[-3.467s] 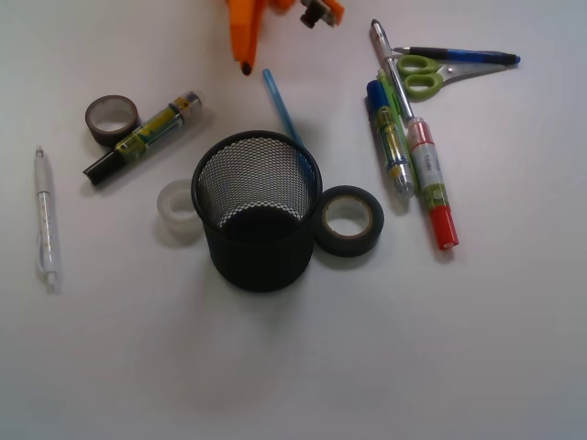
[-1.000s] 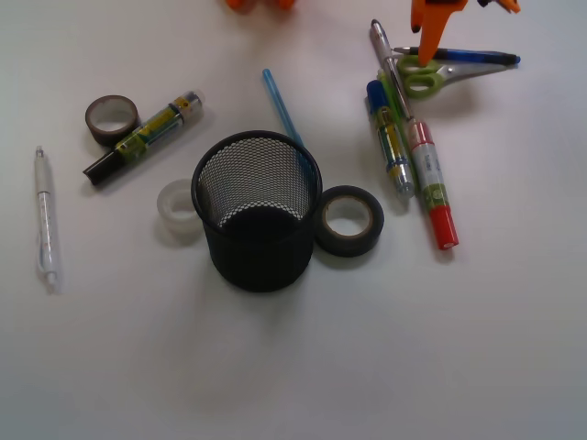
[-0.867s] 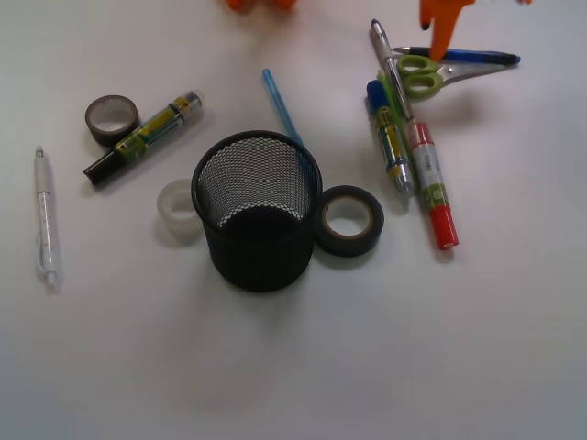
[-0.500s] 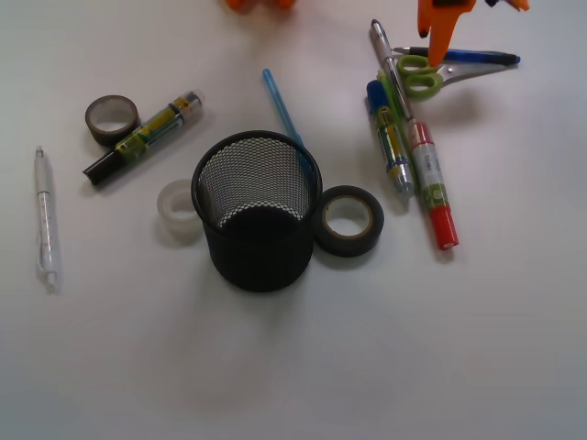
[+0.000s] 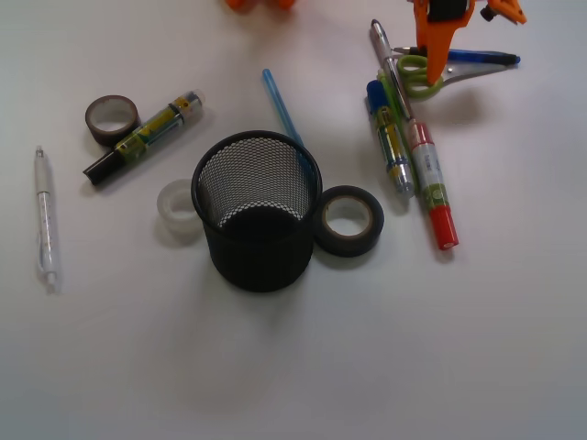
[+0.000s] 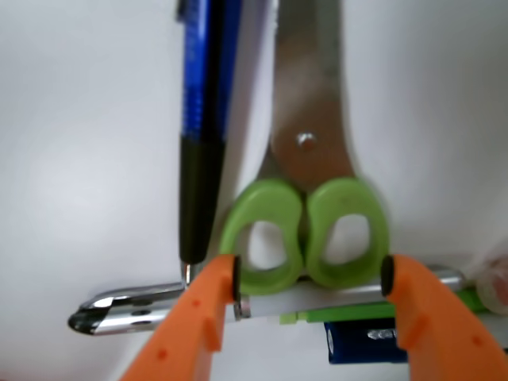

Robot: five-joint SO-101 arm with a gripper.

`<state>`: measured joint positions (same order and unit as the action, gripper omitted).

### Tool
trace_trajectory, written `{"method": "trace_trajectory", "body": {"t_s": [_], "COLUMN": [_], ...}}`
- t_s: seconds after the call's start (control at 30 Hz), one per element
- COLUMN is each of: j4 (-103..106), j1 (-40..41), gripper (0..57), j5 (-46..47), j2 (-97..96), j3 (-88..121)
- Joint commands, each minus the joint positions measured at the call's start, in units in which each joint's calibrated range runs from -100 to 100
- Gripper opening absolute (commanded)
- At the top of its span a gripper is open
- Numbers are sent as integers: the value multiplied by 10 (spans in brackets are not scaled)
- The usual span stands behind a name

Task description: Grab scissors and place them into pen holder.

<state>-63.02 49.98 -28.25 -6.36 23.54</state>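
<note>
White surface (image 5: 385,348). Black tape roll (image 5: 348,220), clear tape roll (image 5: 175,210), dark tape roll (image 5: 112,116). White pen (image 5: 43,218) far left. Red-capped marker (image 5: 431,186), blue pen (image 5: 281,105).

1 scissors (image 5: 431,71), 1 pen holder (image 5: 257,211), 3 tape rolls (image 5: 348,220), approx 7 pens/markers (image 5: 431,183).

Orange plastic gripper (image 6: 309,298), black screws

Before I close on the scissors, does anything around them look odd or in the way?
The scissors look undamaged, but their green loops lie on top of a silver pen, with a blue pen tight against the blade. The open gripper brackets both loops, so closing may nudge those pens.
</note>
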Motion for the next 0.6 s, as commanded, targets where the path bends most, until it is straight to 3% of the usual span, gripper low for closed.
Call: {"method": "trace_trajectory", "body": {"t_s": [0.0, 0.57], "j4": [3, 41], "j1": [-3, -2], "gripper": [202, 195], "j5": [-1, -8], "j2": [0, -52], "j3": [6, 9]}}
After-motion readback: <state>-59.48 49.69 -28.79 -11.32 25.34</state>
